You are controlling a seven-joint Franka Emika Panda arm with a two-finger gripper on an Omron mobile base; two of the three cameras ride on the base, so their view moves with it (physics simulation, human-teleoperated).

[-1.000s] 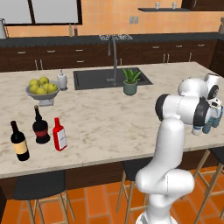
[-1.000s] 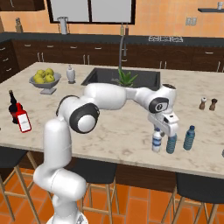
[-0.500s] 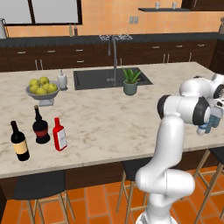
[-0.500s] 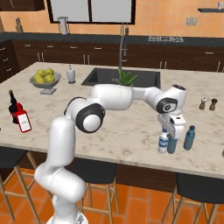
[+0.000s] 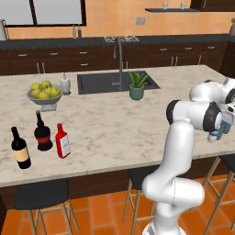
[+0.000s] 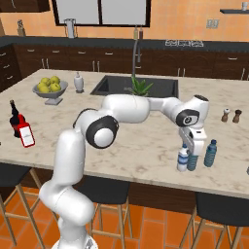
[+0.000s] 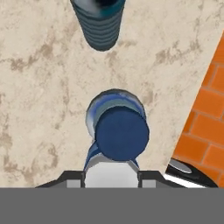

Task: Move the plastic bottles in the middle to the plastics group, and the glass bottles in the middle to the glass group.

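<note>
**Q:** Where is the arm, and what is it doing?

**A:** The white arm reaches far to its right over the marble island counter (image 6: 146, 146). Its gripper (image 6: 191, 154) points straight down near the front edge. The jaws look clamped on a whitish-clear plastic bottle (image 6: 183, 159) with a blue cap, though the fingers are mostly hidden. The bottle is upright, and its base looks to be at or just above the stone.

**Q:** Why there?

**A:** A small blue water bottle (image 6: 210, 153) stands just beside it, and that marks the plastics group. My reading is that the held bottle is being set down next to its own kind. It is kept vertical so it will stand once let go.

**Q:** And the glass?

**A:** At the far left end of the counter, the red glass bottle (image 5: 62, 141) stands just beside the squat wine bottle (image 5: 42, 133). The slim wine bottle (image 5: 20, 148) is near them. That half of the task looks done.

**Q:** What does the hand view add?

**A:** It looks straight down on the blue cap (image 7: 121, 133), centred above the fingertips. A ribbed blue bottle (image 7: 99, 22) stands apart from it further on. To one side it shows orange floor tiles (image 7: 205, 118), so the counter edge is near. The base views show the bottles' heights and the glass group instead.
</note>
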